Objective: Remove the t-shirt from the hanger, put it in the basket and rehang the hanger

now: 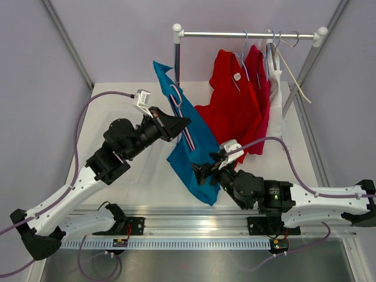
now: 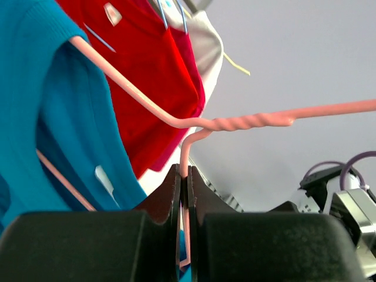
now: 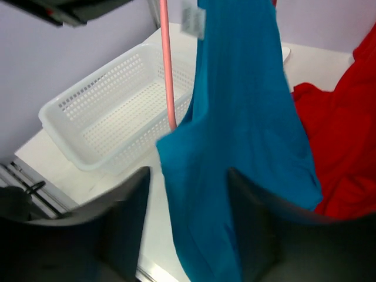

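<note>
A blue t-shirt [image 1: 197,147] hangs from a pink wire hanger [image 1: 179,106], held in the air over the table, off the rail. My left gripper [image 1: 185,122] is shut on the hanger; in the left wrist view its jaws [image 2: 184,176] pinch the pink wire [image 2: 235,122] just below the twisted neck, with the blue shirt [image 2: 35,117] to the left. My right gripper [image 1: 198,173] is at the shirt's side. In the right wrist view it [image 3: 188,194] is open, and the blue cloth [image 3: 241,129] hangs loose between its fingers, under the pink hanger [image 3: 166,64].
Red shirts [image 1: 235,100] and a white garment [image 1: 276,94] hang on other hangers from the metal rail [image 1: 247,34] at the back right. A white perforated basket [image 3: 88,100] stands on the table to the left, beneath the left arm.
</note>
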{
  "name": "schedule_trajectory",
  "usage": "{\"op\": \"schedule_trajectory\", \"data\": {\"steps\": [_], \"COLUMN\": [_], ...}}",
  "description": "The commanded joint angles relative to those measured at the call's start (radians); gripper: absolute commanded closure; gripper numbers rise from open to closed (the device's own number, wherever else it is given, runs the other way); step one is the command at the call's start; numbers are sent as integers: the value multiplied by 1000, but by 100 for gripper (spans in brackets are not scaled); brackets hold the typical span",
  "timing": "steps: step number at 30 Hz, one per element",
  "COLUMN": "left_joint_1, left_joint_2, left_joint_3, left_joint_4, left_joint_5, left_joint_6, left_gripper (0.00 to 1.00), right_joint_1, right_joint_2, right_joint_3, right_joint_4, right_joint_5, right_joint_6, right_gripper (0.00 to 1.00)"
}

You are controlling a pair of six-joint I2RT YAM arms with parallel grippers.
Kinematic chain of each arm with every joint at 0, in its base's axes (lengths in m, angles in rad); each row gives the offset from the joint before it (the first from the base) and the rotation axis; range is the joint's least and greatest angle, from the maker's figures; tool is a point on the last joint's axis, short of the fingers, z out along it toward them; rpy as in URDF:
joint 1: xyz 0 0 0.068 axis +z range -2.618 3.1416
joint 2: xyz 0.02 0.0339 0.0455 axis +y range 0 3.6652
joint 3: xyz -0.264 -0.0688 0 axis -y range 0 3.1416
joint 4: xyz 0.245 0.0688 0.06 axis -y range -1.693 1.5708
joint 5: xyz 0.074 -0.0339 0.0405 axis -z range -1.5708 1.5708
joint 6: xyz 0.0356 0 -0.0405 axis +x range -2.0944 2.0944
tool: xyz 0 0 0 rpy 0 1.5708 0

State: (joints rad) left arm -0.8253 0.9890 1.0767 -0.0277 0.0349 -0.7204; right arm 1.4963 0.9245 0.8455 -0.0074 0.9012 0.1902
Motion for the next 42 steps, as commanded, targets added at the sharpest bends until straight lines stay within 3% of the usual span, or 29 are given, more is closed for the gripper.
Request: {"op": "schedule_trajectory", "data": {"steps": [1, 4, 7, 10, 13, 14, 17, 18, 19, 27, 31, 37, 38, 40, 41, 42], "left_joint_1": [12, 12, 12, 12, 12, 14, 14, 14, 14, 14, 14, 14, 14, 14, 14, 14], "left_joint_2": [-59, -96, -118, -141, -158, -164, -174, -173, -174, -208, -188, -159, -161, -165, -168, -168], "left_joint_3": [25, 32, 52, 81, 101, 112, 143, 166, 178, 330, 399, 356, 330, 307, 290, 284], "left_joint_4": [35, 31, -4, -34, -50, -55, -90, -100, -118, -202, -204, -147, -147, -147, -149, -150], "left_joint_5": [-55, -52, -78, -69, -41, -41, -4, 0, 9, -81, 1, 138, 132, 105, 102, 96], "left_joint_6": [35, 12, 22, 27, 12, 7, 3, 1, -1, 68, 39, -62, -53, -19, -10, -2], "left_gripper": [100, 100, 100, 100, 100, 100, 100, 100, 100, 100, 100, 100, 100, 100, 100, 100], "right_joint_1": [12, 13, 16, 21, 21, 21, 21, 19, 21, 22, 21, 21, 22, 22, 22, 22], "right_joint_2": [-47, -73, -67, -38, -19, -18, -12, 0, 7, 45, 60, 204, 223, 212, 179, 154], "right_joint_3": [73, 73, 47, 4, -26, -36, -63, -63, -60, -114, -157, -45, 5, 36, 55, 62], "right_joint_4": [-103, -170, -181, -181, -140, -125, -65, -65, -69, -97, -60, -52, -60, -60, -68, -100], "right_joint_5": [-91, -235, -378, -372, -312, -303, -289, -288, -288, -335, -295, -171, -162, -174, -186, -226], "right_joint_6": [119, 175, 206, 215, 212, 204, 183, 183, 183, 271, 296, 238, 226, 197, 187, 183], "right_gripper": [16, 5, 3, 4, 28, 51, 74, 94, 100, 100, 100, 100, 95, 76, 57, 46]}}
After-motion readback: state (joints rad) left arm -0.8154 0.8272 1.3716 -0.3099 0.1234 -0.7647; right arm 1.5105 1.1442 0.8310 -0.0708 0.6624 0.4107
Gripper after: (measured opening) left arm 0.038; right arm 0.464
